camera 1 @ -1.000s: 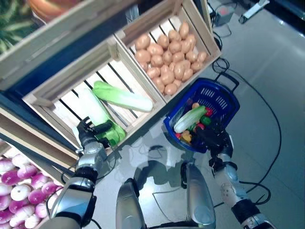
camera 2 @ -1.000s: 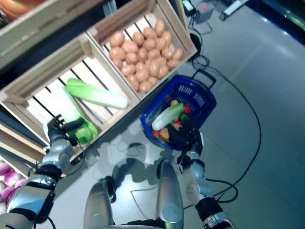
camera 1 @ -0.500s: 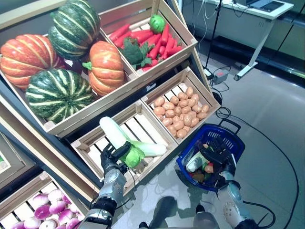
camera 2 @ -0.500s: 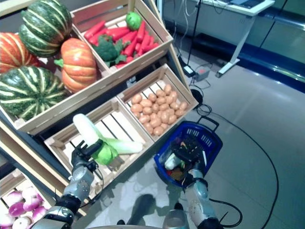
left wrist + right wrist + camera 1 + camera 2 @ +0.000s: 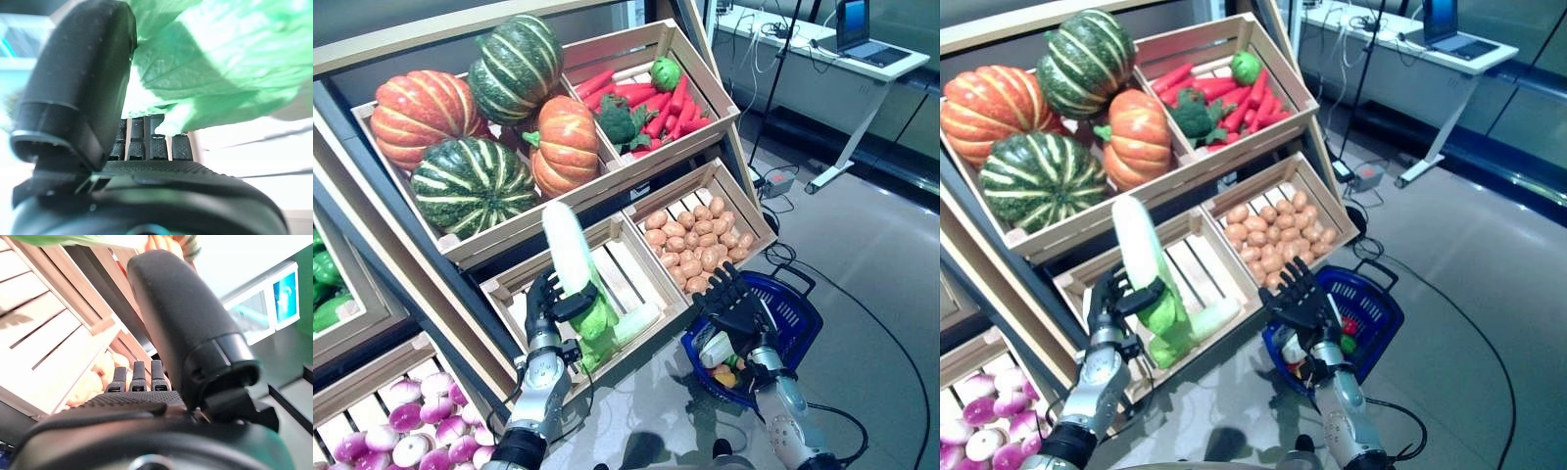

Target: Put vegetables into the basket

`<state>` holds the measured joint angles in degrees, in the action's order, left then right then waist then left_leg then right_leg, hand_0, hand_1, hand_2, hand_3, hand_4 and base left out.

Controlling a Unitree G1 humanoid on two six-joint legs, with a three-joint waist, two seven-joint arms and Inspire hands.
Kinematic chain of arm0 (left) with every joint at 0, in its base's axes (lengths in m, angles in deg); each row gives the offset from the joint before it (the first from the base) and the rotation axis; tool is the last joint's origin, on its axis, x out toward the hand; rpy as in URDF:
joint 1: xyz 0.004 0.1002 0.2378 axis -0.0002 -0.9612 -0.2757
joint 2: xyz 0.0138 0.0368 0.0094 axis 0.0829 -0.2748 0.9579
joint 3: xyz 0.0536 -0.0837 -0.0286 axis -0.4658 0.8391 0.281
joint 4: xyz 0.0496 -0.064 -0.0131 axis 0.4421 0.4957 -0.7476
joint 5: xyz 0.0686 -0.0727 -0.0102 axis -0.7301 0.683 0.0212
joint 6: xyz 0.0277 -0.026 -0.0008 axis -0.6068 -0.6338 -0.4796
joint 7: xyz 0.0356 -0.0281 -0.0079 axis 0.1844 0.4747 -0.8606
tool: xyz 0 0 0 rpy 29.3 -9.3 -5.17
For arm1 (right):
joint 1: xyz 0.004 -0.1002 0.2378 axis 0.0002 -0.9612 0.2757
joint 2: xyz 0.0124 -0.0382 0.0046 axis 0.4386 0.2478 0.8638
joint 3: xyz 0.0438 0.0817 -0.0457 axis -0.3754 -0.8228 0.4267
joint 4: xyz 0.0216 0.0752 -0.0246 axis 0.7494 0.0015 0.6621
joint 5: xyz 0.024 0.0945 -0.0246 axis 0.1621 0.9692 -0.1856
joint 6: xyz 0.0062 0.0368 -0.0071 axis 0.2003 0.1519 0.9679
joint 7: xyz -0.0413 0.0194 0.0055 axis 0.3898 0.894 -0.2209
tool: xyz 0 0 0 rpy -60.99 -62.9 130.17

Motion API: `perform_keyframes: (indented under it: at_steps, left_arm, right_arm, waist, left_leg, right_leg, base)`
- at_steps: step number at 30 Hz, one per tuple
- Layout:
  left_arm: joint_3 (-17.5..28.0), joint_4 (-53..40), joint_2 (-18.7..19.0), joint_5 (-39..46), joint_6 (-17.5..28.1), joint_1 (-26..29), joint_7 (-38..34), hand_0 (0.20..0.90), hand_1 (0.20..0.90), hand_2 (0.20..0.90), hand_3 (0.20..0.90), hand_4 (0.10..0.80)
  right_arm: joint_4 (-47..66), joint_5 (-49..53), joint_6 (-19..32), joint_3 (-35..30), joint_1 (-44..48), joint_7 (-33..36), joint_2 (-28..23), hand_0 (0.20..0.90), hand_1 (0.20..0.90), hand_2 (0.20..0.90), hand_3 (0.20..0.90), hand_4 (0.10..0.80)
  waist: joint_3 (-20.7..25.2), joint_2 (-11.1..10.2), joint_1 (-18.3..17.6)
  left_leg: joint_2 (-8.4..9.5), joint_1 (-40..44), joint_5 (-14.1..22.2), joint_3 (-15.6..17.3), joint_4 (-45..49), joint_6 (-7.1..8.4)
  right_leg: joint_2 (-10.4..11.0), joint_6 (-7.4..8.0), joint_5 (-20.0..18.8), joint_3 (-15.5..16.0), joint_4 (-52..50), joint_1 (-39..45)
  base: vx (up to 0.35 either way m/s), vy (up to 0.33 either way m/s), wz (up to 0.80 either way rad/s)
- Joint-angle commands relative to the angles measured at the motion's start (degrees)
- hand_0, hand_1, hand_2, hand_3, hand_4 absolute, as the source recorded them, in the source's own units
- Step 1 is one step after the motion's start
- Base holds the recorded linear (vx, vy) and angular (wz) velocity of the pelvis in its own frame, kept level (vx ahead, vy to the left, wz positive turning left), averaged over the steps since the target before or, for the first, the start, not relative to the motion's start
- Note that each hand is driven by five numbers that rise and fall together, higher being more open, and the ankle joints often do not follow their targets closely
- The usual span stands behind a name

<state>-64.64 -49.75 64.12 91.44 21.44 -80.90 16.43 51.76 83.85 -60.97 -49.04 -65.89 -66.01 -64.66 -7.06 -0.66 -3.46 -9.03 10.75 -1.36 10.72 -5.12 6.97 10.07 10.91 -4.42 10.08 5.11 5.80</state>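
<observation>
The robot's left hand is curled round a long white-stalked, green-leafed cabbage, holding it upright in front of the slatted wooden crate. The right hand hovers with fingers spread above the blue plastic shopping basket, which sits on the floor to the right and already holds vegetables. To do this well, carry the cabbage right over the crate's near rim, tilt it flat, and lower it inside before letting go.

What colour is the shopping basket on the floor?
Blue; the basket shows best in the left eye view.
</observation>
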Motion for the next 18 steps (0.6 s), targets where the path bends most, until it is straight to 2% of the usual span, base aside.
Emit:
perform_keyframes:
  at_steps: [1, 9, 18]
  left_arm:
    - [-2.65, -7.39, 6.81, -9.4, 10.27, 10.43, 4.27, 0.3, 0.3, 0.3, 0.3, 0.4]
    - [-6.28, -7.78, 8.96, -13.71, 12.53, 13.53, 7.58, 0.3, 0.3, 0.3, 0.3, 0.4]
    - [-9.82, -8.7, 10.11, -19.3, 16.58, 16.33, 5.04, 0.3, 0.3, 0.3, 0.3, 0.4]
  right_arm:
    - [6.26, 5.66, 2.49, -5.46, 9.27, -5.0, -2.35, 0.9, 0.9, 0.9, 0.9, 0.8]
    - [5.8, 11.56, 0.21, -9.08, 19.35, -5.27, -4.68, 0.9, 0.9, 0.9, 0.9, 0.8]
    - [4.51, 13.17, 0.2, -9.31, 24.72, -4.73, -4.87, 0.9, 0.9, 0.9, 0.9, 0.8]
  waist:
    - [2.51, -1.21, 1.55]
    - [2.98, -1.99, 3.21]
    - [3.77, -2.22, 3.93]
  left_leg:
    - [2.54, -0.44, 2.83, 0.49, 0.12, -3.08]
    - [2.82, 0.67, 3.82, -0.39, 0.17, -3.21]
    - [2.76, 1.29, 4.41, -1.0, 0.39, -3.17]
  right_leg:
    - [-0.59, -1.89, 1.28, 1.47, -0.45, 2.41]
    - [-0.74, -1.99, 1.71, 1.83, -0.27, 3.63]
    - [-0.88, -2.31, 2.2, 1.6, -0.14, 4.53]
  base:
    - [0.023, -0.051, 0.01]
    - [0.021, -0.009, 0.0]
    - [0.028, 0.002, 0.03]
